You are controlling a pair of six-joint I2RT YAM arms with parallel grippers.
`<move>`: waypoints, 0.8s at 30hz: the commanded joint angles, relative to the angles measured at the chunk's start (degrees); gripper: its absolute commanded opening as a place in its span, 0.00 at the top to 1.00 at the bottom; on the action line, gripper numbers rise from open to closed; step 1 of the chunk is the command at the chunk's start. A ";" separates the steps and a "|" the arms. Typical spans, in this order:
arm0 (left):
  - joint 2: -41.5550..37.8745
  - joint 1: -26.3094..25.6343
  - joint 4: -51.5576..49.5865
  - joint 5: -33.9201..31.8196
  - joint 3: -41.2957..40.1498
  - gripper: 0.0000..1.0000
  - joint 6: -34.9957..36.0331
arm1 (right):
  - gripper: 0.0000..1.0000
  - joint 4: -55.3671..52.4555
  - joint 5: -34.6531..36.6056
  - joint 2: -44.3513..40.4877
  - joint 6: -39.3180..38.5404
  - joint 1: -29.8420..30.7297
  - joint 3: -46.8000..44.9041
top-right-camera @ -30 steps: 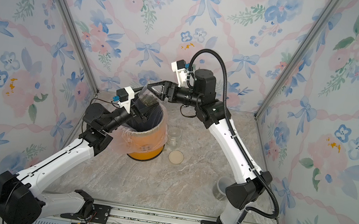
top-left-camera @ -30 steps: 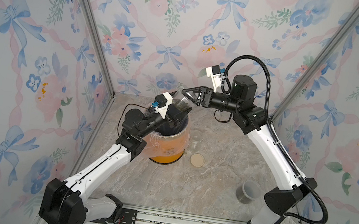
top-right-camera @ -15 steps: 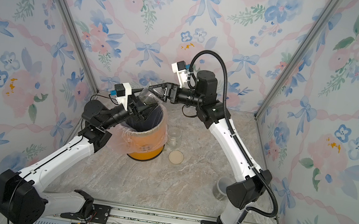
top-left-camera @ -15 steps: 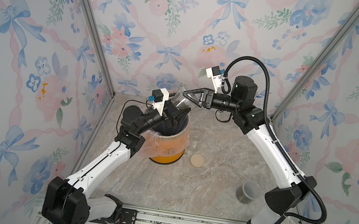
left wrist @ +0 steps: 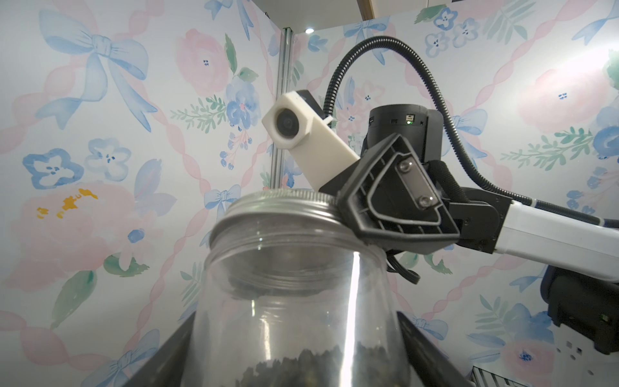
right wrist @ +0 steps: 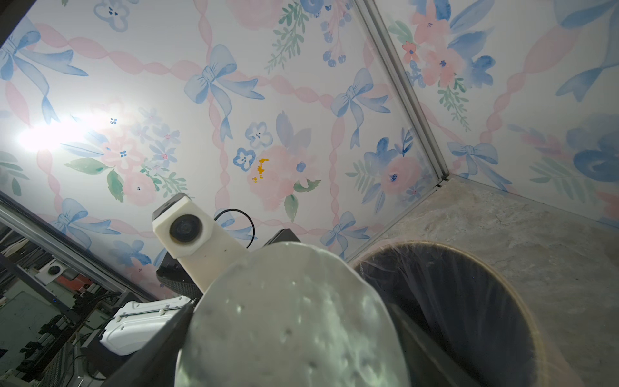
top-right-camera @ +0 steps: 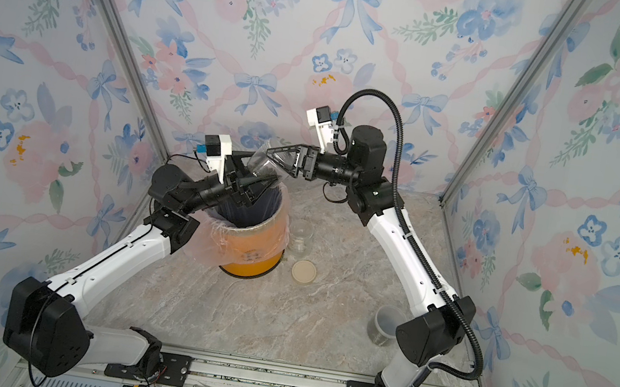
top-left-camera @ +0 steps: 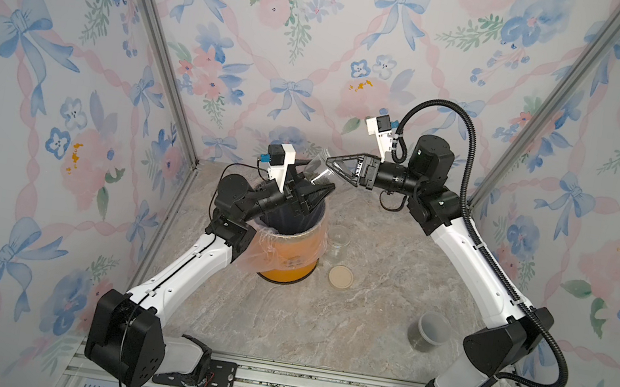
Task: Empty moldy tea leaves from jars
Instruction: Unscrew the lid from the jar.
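Left gripper (top-left-camera: pixel 317 192) clamped on the tilted jar (top-left-camera: pixel 316 170), held over the orange bin (top-left-camera: pixel 290 256). Right gripper (top-left-camera: pixel 330 161) closed on its silver lid (left wrist: pixel 278 207), seated on the neck. The left wrist view shows the tea leaves (left wrist: pixel 301 365) inside. Bin print unreadable. Bare worktop (top-left-camera: pixel 321 329) in front; open jar (top-left-camera: pixel 339 240) and beige lid (top-left-camera: pixel 340 277) just beside the bin, grey-lidded jar (top-left-camera: pixel 428 331) well apart.

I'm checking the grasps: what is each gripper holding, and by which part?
The left gripper holds the clear jar by its body; the right gripper clamps its silver lid at the rim.
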 commanded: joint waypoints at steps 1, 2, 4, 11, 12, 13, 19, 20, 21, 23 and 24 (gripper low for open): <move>-0.09 1.09 4.95 0.48 0.89 0.60 -3.46 | 0.17 2.96 -3.04 -1.28 -0.39 -1.70 0.49; 0.00 1.02 5.20 0.71 0.62 0.60 -3.47 | 0.17 2.90 -3.14 -1.14 -0.31 -1.81 0.86; 0.17 1.09 5.89 1.04 0.14 0.60 -3.62 | 0.17 2.41 -3.54 -0.84 -0.31 -2.18 1.71; 0.70 1.09 7.13 1.42 -0.05 0.60 -4.54 | 0.17 -1.96 -4.56 -0.15 -2.61 -2.44 4.73; 0.72 1.15 7.20 1.35 -0.06 0.60 -4.56 | 0.17 -2.35 -4.56 -0.13 -2.86 -2.44 5.05; 0.79 1.16 7.23 1.32 -0.09 0.60 -4.59 | 0.17 -2.88 -4.56 -0.04 -3.07 -2.40 5.36; 0.77 1.20 7.66 0.88 -0.93 0.60 -4.40 | 0.17 -4.06 -3.33 -0.04 -3.23 -2.74 6.14; 0.74 1.20 7.69 0.89 -0.99 0.60 -4.44 | 0.17 -4.13 -3.24 -0.04 -3.19 -2.82 6.24; 0.74 1.18 7.67 0.87 -1.01 0.60 -4.49 | 0.17 -4.28 -3.24 0.03 -3.24 -2.88 6.41; 0.61 1.20 7.81 0.90 -1.03 0.60 -4.49 | 0.17 -4.71 -3.24 0.13 -3.30 -2.83 6.96; 0.61 1.18 7.79 0.86 -1.01 0.60 -4.40 | 0.17 -4.97 -3.20 0.22 -3.34 -2.89 7.12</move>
